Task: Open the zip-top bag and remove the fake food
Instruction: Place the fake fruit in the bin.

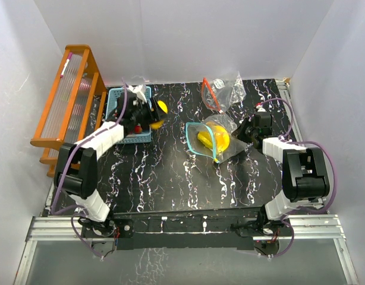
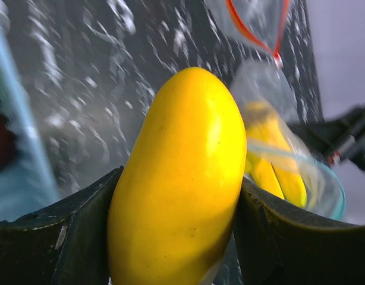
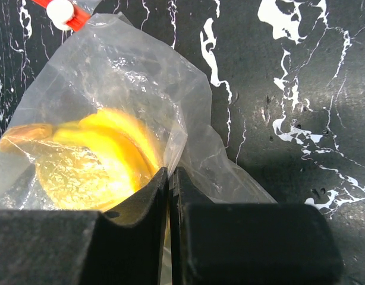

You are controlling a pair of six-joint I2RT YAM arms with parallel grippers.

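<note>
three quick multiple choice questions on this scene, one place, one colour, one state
1. Where is the left claw?
A at the blue basket
B over the orange rack
C by the right wall

2. What colour is the back bag's zip strip?
A green
B red
C black

3. How is the right claw?
A wide open
B half open
C shut on the front bag

1 A, it holds the yellow fruit at the basket.
2 B, the strip shows red.
3 C, it pinches the plastic.
</note>
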